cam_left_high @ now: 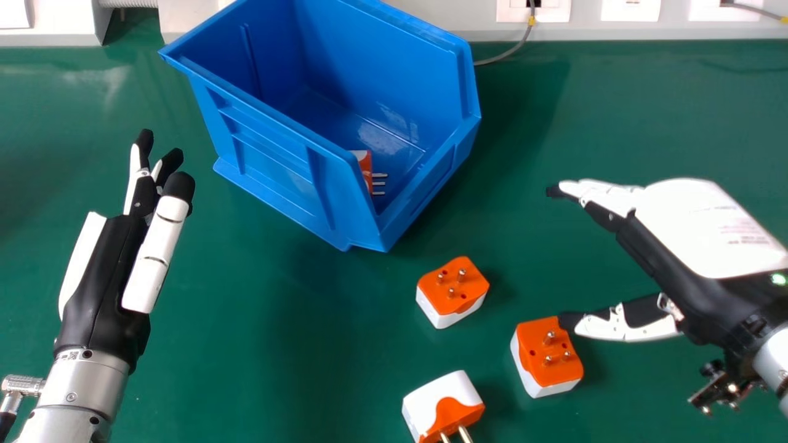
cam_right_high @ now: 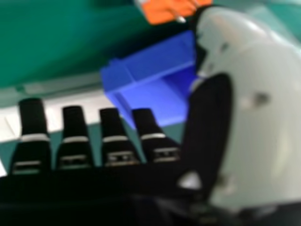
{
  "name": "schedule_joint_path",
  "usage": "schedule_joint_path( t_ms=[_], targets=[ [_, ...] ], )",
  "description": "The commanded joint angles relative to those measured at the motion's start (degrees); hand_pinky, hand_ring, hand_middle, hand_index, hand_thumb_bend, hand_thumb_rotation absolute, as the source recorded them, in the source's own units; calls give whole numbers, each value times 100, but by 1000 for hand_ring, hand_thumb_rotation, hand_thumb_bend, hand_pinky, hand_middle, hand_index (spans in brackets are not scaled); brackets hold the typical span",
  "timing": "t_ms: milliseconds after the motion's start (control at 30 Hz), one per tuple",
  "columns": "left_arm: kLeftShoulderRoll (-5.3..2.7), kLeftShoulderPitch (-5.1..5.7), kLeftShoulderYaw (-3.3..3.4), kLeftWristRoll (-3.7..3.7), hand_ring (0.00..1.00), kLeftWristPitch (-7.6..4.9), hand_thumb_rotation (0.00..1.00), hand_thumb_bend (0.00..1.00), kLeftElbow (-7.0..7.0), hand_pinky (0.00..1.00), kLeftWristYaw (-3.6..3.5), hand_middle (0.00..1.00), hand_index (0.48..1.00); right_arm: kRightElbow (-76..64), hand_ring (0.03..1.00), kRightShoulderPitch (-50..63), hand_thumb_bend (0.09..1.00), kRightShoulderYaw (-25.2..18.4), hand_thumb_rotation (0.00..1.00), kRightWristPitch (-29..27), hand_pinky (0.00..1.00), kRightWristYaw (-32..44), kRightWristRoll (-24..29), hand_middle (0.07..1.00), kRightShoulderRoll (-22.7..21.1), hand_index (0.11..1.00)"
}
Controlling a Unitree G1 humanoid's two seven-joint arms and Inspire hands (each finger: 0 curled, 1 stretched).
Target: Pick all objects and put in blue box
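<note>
on a green table [cam_left_high: 646, 123], a robot's r. hand [cam_left_high: 708, 227] is hanging at r., fingers straight, thumb spread well apart, nothing pinched btwn. its thumb tip is overlapping a corner of the rightmost adapter [cam_left_high: 548, 357], pins up; whether they're touching, can't tell. the middle adapter [cam_left_high: 452, 289] is also sitting pins up, nr the blue box [cam_left_high: 277, 178], while the nearest adapter [cam_left_high: 446, 406] is lying w/ pins pointing twd the view's bottom edge. a boxed adapter [cam_left_high: 363, 169] is resting inside, pins facing r. the l. hand [cam_left_high: 111, 277] is idling at l., fingers loosely straight.

grasping the rightmost adapter is prob. the step in hand. doing it well is prob. requiring easing the thumb off that corner, so it isn't tipping or shoving the block, then lowering until thumb & fingers are straddling opp. flat sides, below the pins. closing evenly is helping keep it from twisting; lifting straight up is clearing the middle adapter & the box wall b4 release, approx. 3 pcs. still waiting outside.
</note>
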Motion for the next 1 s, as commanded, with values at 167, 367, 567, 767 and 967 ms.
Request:
schedule_joint_path(
  t_ms=[167, 367, 567, 767, 967],
  targets=[
    [105, -102, 87, -105, 978, -172, 1000, 620, -2, 942, -77, 989, 1000, 237, 873, -226, 419, 256, 423, -188, 765, 273, -187, 907, -239, 891],
    [133, -125, 126, -160, 982, -170, 1000, 631, 28, 946, -141, 993, 1000, 456, 887, -393, 419, 487, 461, -235, 787, 584, -313, 922, -384, 909],
    [171, -154, 162, -212, 984, -159, 1000, 631, 64, 945, -198, 996, 1000, 598, 888, -556, 401, 632, 426, -163, 775, 800, -293, 927, -364, 916],
    [199, -190, 177, -230, 984, -145, 1000, 631, 113, 944, -216, 997, 1000, 860, 884, -868, 418, 866, 449, -98, 769, 949, -404, 923, -370, 914],
    [215, -215, 180, -280, 984, -121, 1000, 624, 140, 941, -219, 999, 1000, 1250, 877, -1230, 415, 1133, 446, -41, 769, 1105, -546, 921, -358, 915]
  ],
)
